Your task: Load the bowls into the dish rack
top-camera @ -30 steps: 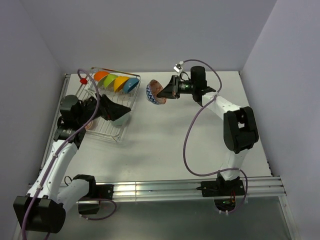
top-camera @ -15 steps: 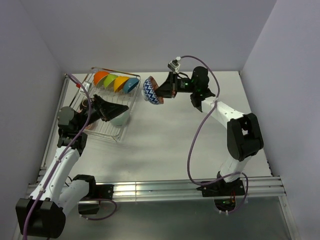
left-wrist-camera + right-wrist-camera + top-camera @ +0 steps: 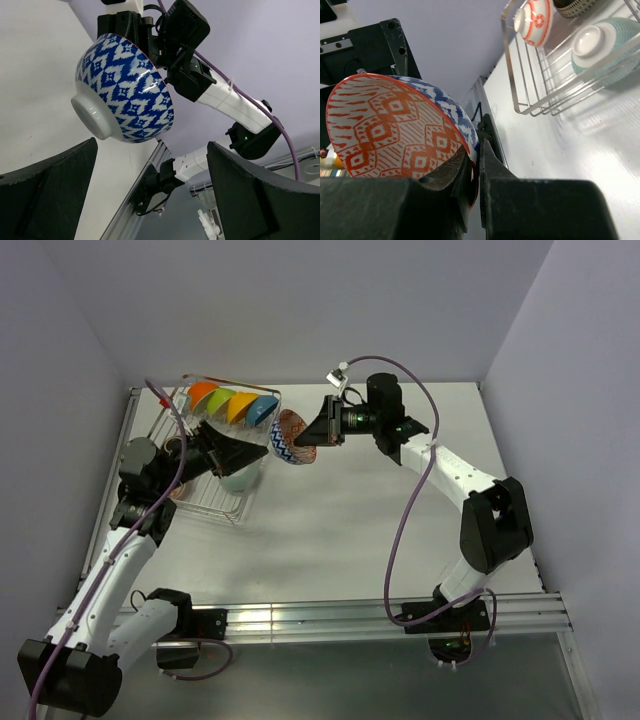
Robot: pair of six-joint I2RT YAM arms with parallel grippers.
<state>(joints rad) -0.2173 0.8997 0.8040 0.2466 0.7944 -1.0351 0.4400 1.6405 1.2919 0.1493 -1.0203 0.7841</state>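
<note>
My right gripper (image 3: 312, 430) is shut on the rim of a bowl (image 3: 290, 437) that is blue-and-white zigzag outside and orange-patterned inside. It holds the bowl in the air, tilted on its side, just right of the dish rack (image 3: 215, 502). The right wrist view shows the pinched rim between the jaws of the right gripper (image 3: 476, 150) and the bowl's inside (image 3: 395, 130). My left gripper (image 3: 245, 455) hangs open and empty over the rack, facing the bowl's underside (image 3: 125, 95). Orange (image 3: 203, 392), green (image 3: 222, 400), yellow-orange (image 3: 241, 406) and blue (image 3: 263, 410) bowls stand in the rack's back row.
A pale teal bowl (image 3: 600, 47) and a red-and-white patterned bowl (image 3: 535, 20) lie in the rack (image 3: 520, 107). Walls close in the table at the left, back and right. An aluminium rail (image 3: 330, 615) runs along the near edge.
The right arm has carried the patterned bowl leftward, closer to the rack's right side. The left gripper has risen a little and turned toward the bowl, its jaws wide apart.
</note>
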